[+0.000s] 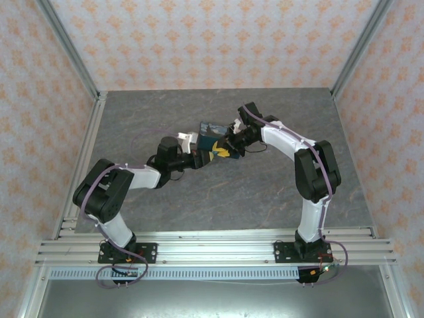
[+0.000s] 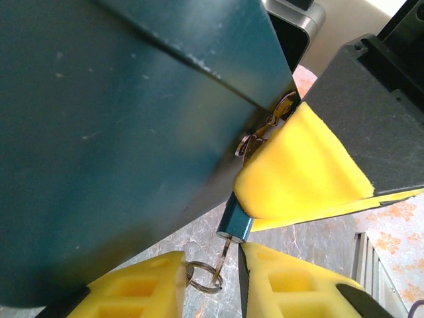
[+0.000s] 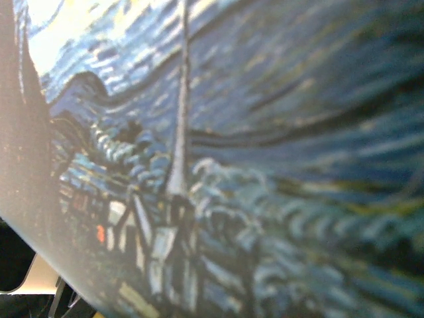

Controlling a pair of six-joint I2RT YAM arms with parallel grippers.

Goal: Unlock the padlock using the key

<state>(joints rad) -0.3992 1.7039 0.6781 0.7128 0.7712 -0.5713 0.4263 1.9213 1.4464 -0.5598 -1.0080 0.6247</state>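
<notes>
The teal padlock point(image 2: 235, 224) hangs from the metal hasp point(image 2: 265, 132) at the edge of a blue tin point(image 2: 119, 132). My right gripper point(image 2: 250, 213) is shut on the padlock's upper part, its yellow pads point(image 2: 298, 172) covering the shackle. The thin key point(image 2: 228, 250) sticks out of the padlock's underside, with a wire ring point(image 2: 204, 277) through its head. My left gripper point(image 2: 212, 265) stands open, one yellow finger on each side of the key; the left finger point(image 2: 139, 288) touches the ring. From above, both grippers point(image 1: 199, 159) point(image 1: 233, 140) meet at the tin point(image 1: 212, 136).
The tin's painted face point(image 3: 265, 132) sits right against the right wrist camera. The tin stands on the grey marbled table point(image 1: 218, 199), between the two arms. Metal frame posts point(image 1: 86, 132) and patterned walls enclose the table.
</notes>
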